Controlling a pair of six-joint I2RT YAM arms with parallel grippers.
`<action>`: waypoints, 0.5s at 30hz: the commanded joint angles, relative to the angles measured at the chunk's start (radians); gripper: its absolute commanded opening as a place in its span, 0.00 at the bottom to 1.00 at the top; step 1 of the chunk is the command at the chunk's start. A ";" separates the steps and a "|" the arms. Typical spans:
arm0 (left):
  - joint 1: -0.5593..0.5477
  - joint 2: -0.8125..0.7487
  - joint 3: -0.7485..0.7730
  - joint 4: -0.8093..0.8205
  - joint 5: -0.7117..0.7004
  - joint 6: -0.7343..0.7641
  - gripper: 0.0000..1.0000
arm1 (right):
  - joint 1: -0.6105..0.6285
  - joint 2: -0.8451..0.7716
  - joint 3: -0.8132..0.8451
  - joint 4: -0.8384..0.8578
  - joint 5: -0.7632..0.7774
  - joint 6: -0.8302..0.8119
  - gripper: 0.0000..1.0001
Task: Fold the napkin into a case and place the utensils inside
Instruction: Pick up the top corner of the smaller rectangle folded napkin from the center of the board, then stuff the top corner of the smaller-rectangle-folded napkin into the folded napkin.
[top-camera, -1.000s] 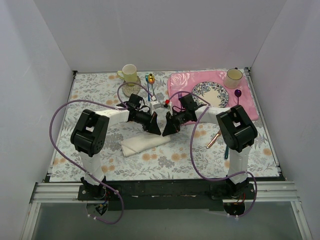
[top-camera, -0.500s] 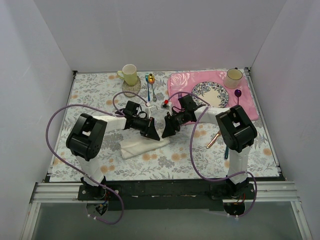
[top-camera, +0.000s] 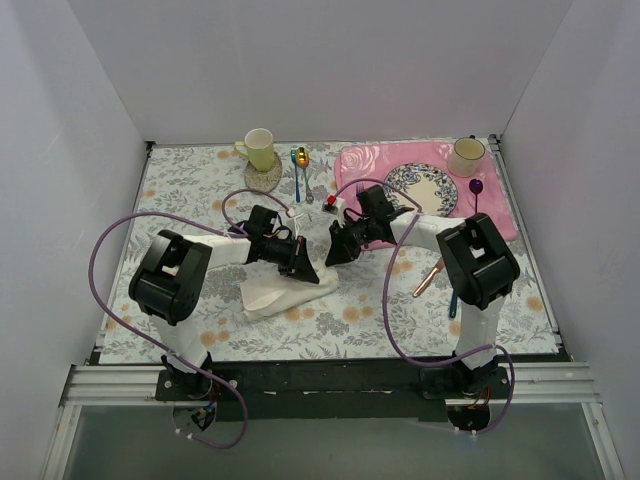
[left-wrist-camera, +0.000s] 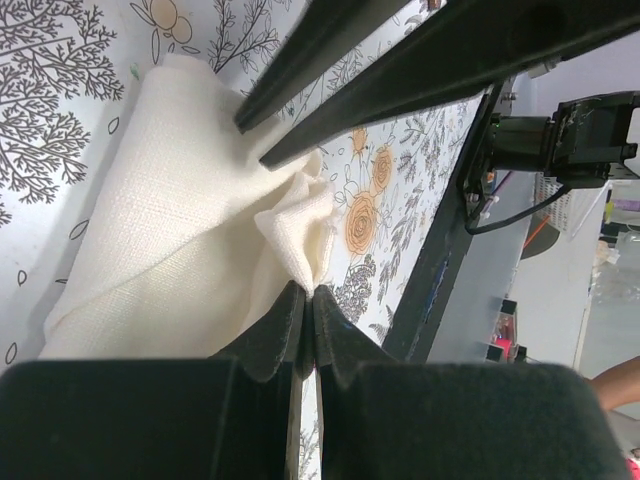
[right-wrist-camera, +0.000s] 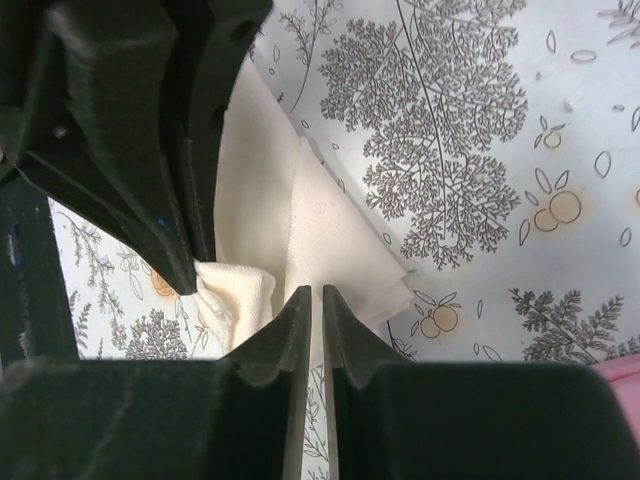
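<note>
Okay, here's what we're seeing:
left gripper (left-wrist-camera: 305, 292): it's sitting fully closed and pinching a bunched corner of the plain cream-white cloth napkin (left-wrist-camera: 170, 210). The cloth is drawing up into a small peak at the tips.
right gripper (right-wrist-camera: 312, 292): it's standing barely parted, with only a thin slit showing between the fingers, and we're seeing nothing clamped in it. The tips are pointing at the napkin's right end, just beside the left gripper. We're not able to tell whether they're touching the cloth.
napkin position: it's lying folded into a long strip on the grey floral-print table cover (top-camera: 200, 190), near the middle of the table and in front of the left arm. We're seeing overlapping layers in the right wrist view.
knife: the slim copper-coloured knife (top-camera: 428, 280) is lying on the table cover just beside the right arm, well apart from the napkin.
spoon: we're only getting a sliver of the teal-green-handled spoon (top-camera: 452, 303) next to the right arm; the bowl is hidden.
background: the pink rose-printed placemat (top-camera: 365, 165) is sitting at the far right, carrying a blue-patterned round plate (top-camera: 400, 185).
</note>
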 joint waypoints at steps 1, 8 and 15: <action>-0.005 -0.044 -0.005 -0.020 0.020 -0.024 0.00 | 0.031 -0.072 0.001 0.048 0.053 -0.028 0.12; 0.001 -0.038 -0.049 -0.014 0.012 -0.072 0.00 | 0.077 -0.101 -0.025 0.068 0.137 -0.067 0.07; 0.021 -0.007 -0.054 0.000 0.009 -0.113 0.00 | 0.117 -0.132 -0.076 0.089 0.203 -0.134 0.12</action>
